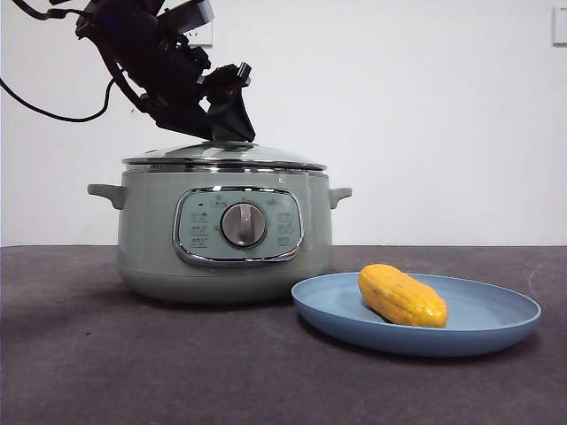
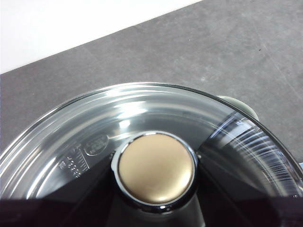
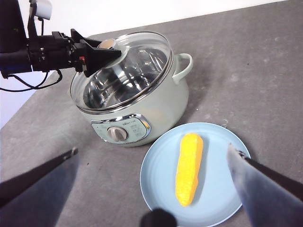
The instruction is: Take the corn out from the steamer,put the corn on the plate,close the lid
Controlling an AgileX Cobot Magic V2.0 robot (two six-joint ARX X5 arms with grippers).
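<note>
The corn (image 1: pixel 401 297) lies on the light-blue plate (image 1: pixel 496 320), to the right of the sage-green steamer (image 1: pixel 226 257). The glass lid (image 1: pixel 221 153) sits on the steamer's rim. My left gripper (image 1: pixel 232 131) comes down from the upper left and is shut on the lid's knob (image 2: pixel 156 169), with its jaws on either side of it. My right gripper (image 3: pixel 152 150) is open and empty, high above the plate (image 3: pixel 156 182) and the corn (image 3: pixel 189 168). It is out of the front view.
The dark grey table (image 1: pixel 89 354) stretches in front of the pot and to its left. A white wall stands behind. The left arm's black cables (image 1: pixel 53 106) hang at the upper left.
</note>
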